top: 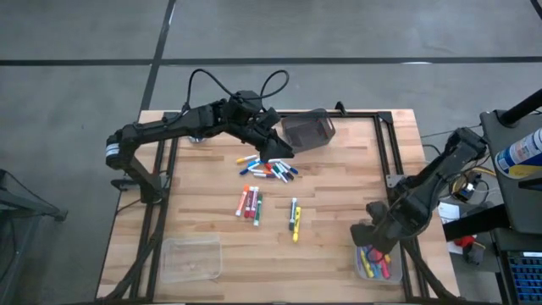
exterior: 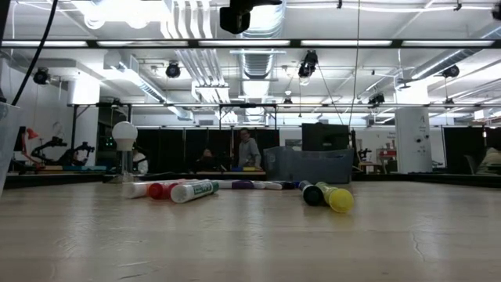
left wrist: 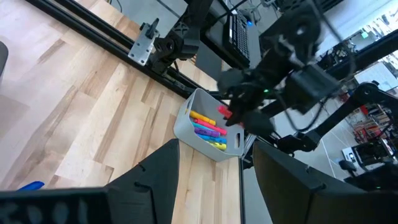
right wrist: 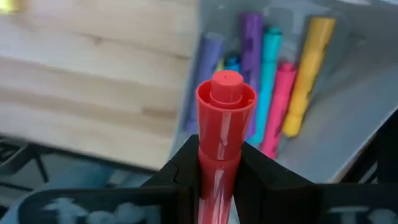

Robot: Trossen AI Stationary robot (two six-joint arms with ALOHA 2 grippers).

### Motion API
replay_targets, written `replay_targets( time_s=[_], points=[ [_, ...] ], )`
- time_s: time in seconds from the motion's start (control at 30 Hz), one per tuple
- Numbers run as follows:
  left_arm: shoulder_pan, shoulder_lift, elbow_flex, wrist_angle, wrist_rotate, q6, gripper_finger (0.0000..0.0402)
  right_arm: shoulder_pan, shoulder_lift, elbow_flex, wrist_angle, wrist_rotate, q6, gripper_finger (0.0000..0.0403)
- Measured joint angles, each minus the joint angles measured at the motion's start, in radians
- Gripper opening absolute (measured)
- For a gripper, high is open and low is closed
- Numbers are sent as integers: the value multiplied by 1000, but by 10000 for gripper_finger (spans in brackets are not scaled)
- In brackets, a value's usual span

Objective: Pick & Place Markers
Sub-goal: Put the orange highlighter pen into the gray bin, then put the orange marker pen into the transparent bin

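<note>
Many coloured markers lie on the wooden table: a pile (top: 269,169) at the middle far side, a small row (top: 248,203) and two more (top: 295,219) nearer; the low view shows them lying flat (exterior: 192,190). My left gripper (top: 279,152) hangs open above the pile, with nothing between its fingers (left wrist: 155,180). My right gripper (top: 378,240) is at the near right, shut on a red marker (right wrist: 221,124) just above a clear tray (top: 391,273) that holds several markers (right wrist: 267,81). My right gripper pinches the red marker's body (right wrist: 219,155) between its two fingers. Its capped end (right wrist: 225,96) sticks out past the fingertips. The fingers come from above, pointing steeply down, and the marker is lifted clear above the tray's markers.
An empty clear tray (top: 192,258) sits at the near left. A dark bin (top: 307,130) stands at the far middle, right of my left gripper. A black frame rail (top: 389,152) runs along the table's right side. Bare wood lies between the marker groups and the near edge.
</note>
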Motion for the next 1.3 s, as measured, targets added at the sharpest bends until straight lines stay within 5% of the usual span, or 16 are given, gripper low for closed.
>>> replay_targets(
  time_s=[0.37, 0.67, 1.03, 1.3],
  points=[
    [0, 0, 0, -21, 0, -5, 195, 5, -8, -251, 292, -94, 7, 52],
    [0, 0, -1, -49, 0, 4, 195, 4, -8, -282, 326, -110, 13, 52],
    [0, 0, -1, -51, 0, 7, 195, 4, -21, -252, 373, -205, 17, 242],
    [0, 0, -1, -51, 0, 18, 195, 4, -24, -80, 185, -187, 14, 290]
  ],
)
